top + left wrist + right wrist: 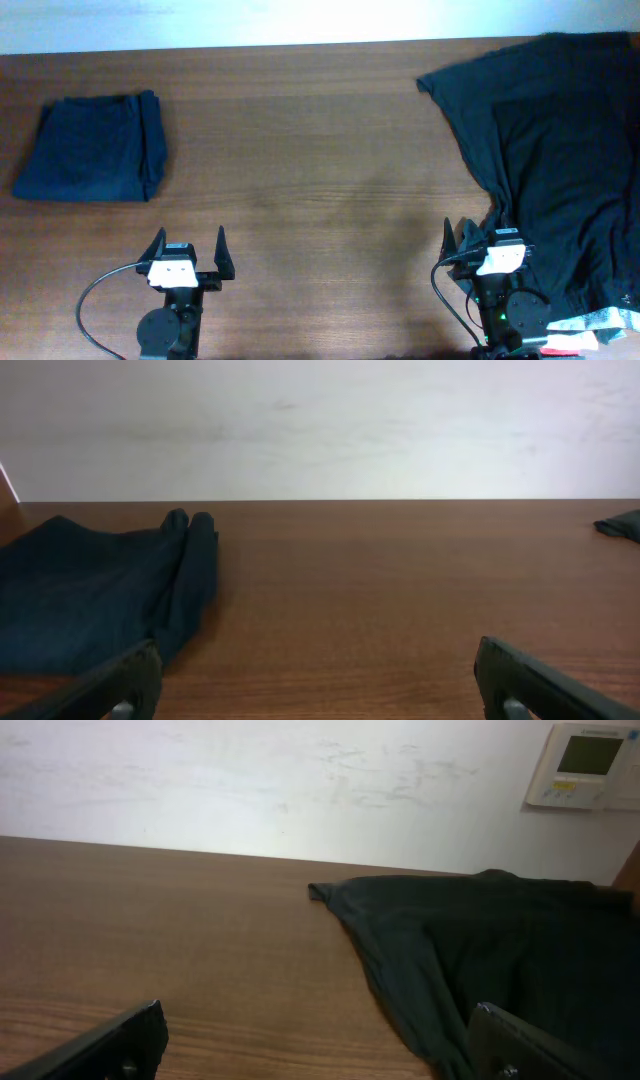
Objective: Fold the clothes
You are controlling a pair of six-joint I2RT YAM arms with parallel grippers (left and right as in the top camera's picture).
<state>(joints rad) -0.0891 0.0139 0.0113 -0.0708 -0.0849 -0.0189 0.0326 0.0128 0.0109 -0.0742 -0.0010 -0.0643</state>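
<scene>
At the near edge hover the left gripper (190, 242) and right gripper (318, 1015), jaws wide and empty, above a wooden table (320, 150) with black clothes (560, 150) at right and a white wall (320, 420) beyond.

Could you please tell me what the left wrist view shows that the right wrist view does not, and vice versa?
Left wrist only: the folded navy-blue garment, and the left gripper, open. Right wrist only: a wall control panel, and the right gripper, open. Both: the wooden table, the white wall and the black clothes, spread wide in the right wrist view, just a corner at the left wrist's right edge.
</scene>
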